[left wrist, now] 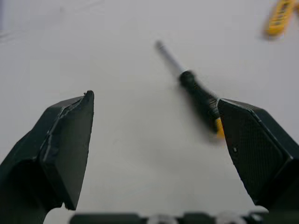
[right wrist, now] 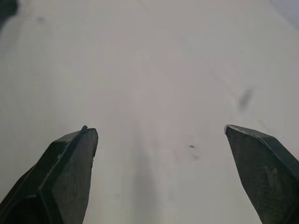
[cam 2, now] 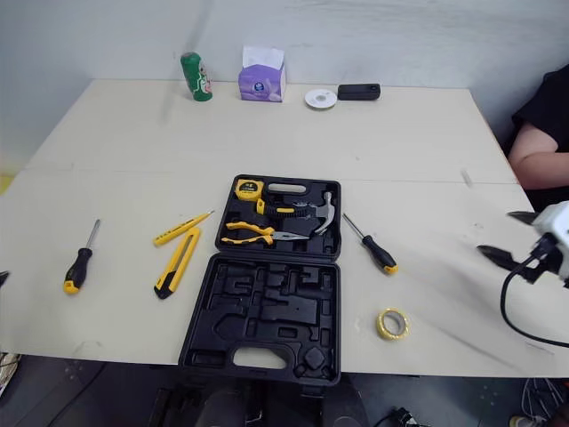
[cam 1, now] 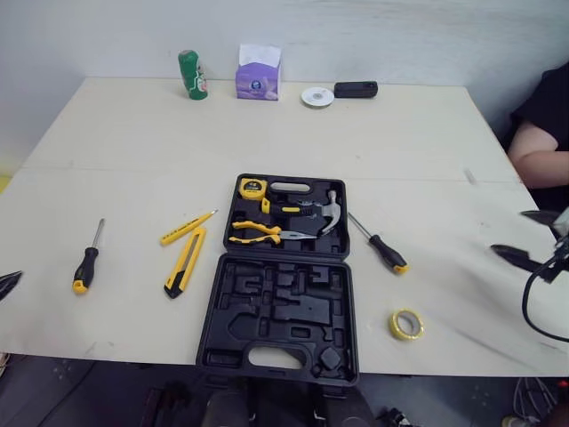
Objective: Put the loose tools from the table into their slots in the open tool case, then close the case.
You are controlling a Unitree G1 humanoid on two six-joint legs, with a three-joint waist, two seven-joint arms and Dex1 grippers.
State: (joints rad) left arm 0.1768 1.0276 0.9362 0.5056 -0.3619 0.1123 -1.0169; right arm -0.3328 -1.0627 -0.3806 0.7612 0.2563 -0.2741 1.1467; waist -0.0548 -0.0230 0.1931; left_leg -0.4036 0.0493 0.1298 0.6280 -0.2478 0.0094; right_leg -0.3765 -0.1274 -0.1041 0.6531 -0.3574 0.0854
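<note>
Tool case (cam 1: 280,302) lies open at near centre of table (cam 1: 133,133). Loose items: left screwdriver (cam 1: 86,263) well left of it, utility knife (cam 1: 185,261) and yellow tester pen (cam 1: 188,228) just left, right screwdriver (cam 1: 380,245) just right, tape roll (cam 1: 406,325) near-right. Left gripper (left wrist: 154,99) has fingers apart, facing the left screwdriver. Right gripper (cam 1: 511,233) has fingers apart over bare table at the right edge.

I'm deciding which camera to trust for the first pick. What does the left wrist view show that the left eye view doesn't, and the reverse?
The left wrist view adds how wide the left gripper stands open above the table. The left eye view adds the open tool case, the tape roll, a second screwdriver and the open right gripper. Both share the black-and-yellow screwdriver lying loose.
</note>
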